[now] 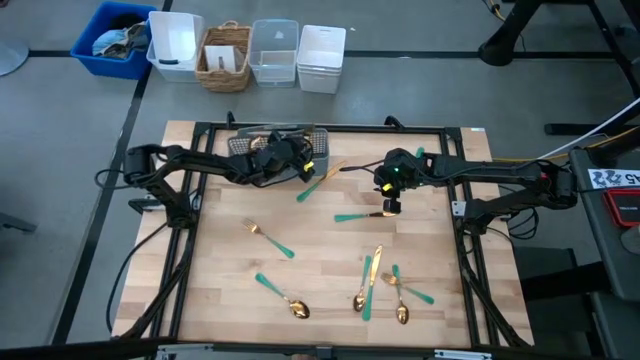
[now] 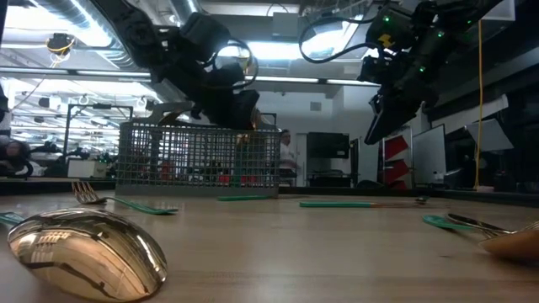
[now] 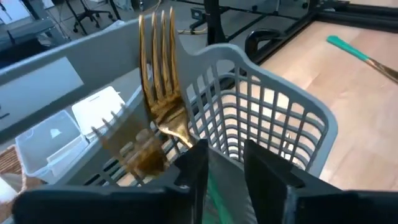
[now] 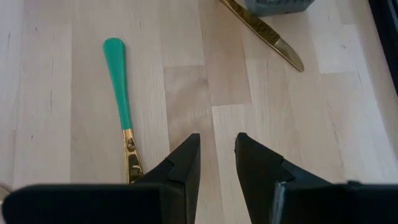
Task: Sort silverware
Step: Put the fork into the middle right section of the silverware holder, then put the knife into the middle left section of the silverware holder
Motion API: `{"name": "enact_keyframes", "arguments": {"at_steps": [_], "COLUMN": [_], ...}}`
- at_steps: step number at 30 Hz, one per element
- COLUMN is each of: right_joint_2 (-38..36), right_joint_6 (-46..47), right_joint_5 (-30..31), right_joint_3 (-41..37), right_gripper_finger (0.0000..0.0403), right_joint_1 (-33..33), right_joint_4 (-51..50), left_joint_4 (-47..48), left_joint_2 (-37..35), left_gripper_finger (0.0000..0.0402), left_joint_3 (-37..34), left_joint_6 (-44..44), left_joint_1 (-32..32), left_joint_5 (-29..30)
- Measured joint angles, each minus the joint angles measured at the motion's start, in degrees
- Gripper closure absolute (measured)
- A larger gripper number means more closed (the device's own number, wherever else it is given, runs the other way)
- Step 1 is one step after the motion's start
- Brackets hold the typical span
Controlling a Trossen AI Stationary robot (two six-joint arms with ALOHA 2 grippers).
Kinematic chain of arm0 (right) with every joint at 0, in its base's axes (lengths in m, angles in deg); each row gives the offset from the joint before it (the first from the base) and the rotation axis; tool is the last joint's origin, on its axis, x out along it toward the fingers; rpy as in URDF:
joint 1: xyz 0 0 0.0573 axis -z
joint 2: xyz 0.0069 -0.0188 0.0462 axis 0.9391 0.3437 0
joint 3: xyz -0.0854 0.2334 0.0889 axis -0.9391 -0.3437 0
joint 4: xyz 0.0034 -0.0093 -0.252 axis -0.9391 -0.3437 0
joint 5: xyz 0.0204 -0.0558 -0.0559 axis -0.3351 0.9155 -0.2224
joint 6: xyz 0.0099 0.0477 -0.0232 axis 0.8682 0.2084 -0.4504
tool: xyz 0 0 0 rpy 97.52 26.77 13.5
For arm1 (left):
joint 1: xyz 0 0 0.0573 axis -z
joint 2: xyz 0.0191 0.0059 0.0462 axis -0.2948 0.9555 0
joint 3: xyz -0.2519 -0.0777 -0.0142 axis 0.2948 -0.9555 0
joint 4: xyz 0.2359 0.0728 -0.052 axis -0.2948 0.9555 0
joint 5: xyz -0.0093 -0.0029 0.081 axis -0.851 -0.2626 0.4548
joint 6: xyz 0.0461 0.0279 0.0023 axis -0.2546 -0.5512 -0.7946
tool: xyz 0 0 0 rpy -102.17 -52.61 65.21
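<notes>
Behind the table [image 1: 330, 300], bins [image 1: 300, 55]; the caddy [image 3: 273, 118] holds a fork [image 3: 163, 93], left gripper [image 3: 227, 165] parted around its handle. Right gripper [image 4: 217, 155] spread, empty.

On your wooden counter [image 1: 320, 225] lay the scattered silverware [image 1: 375, 275] and stood a grey mesh caddy [image 1: 240, 145].

The mesh caddy [image 1: 278, 146] blocks the table's far edge, the left gripper [image 1: 290, 160] over it. Nearer than the caddy, bare wood lies between scattered silverware [image 1: 375, 280] (mostly near-right).
</notes>
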Motion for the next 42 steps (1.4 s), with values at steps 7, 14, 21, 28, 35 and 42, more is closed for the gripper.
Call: {"name": "enact_keyframes", "arguments": {"at_steps": [7,14,21,28,35,42], "right_joint_2": [0.0,0.0,0.0,0.02,0.02,0.02], "right_joint_6": [0.0,0.0,0.0,0.0,0.0,0.0], "right_joint_5": [0.01,0.02,0.02,0.02,0.02,0.02], "right_joint_3": [0.02,0.02,0.02,0.02,0.02,0.02], "right_gripper_finger": [0.0302,0.0302,0.0302,0.0302,0.0302,0.0302], "right_joint_1": [0.02,0.01,0.0,0.01,0.0,0.0], "right_joint_4": [-0.02,-0.03,0.13,0.44,0.42,0.42], "left_joint_4": [-0.2,-1.66,-0.94,-1.48,-2.52,-6.73], "left_joint_2": [-3.03,-5.89,-3.8,3.18,10.76,17.44], "left_gripper_finger": [0.0297,0.0303,0.0304,0.0302,0.0302,0.0302], "left_joint_3": [-0.01,0.0,0.0,0.0,-0.02,-0.02], "left_joint_6": [-0.02,4.37,13.64,15.23,16.1,16.01], "left_joint_1": [2.11,5.57,9.98,14.03,13.15,10.55], "left_joint_5": [0.0,-2.68,-10.4,-10.65,-7.11,-6.57]}}
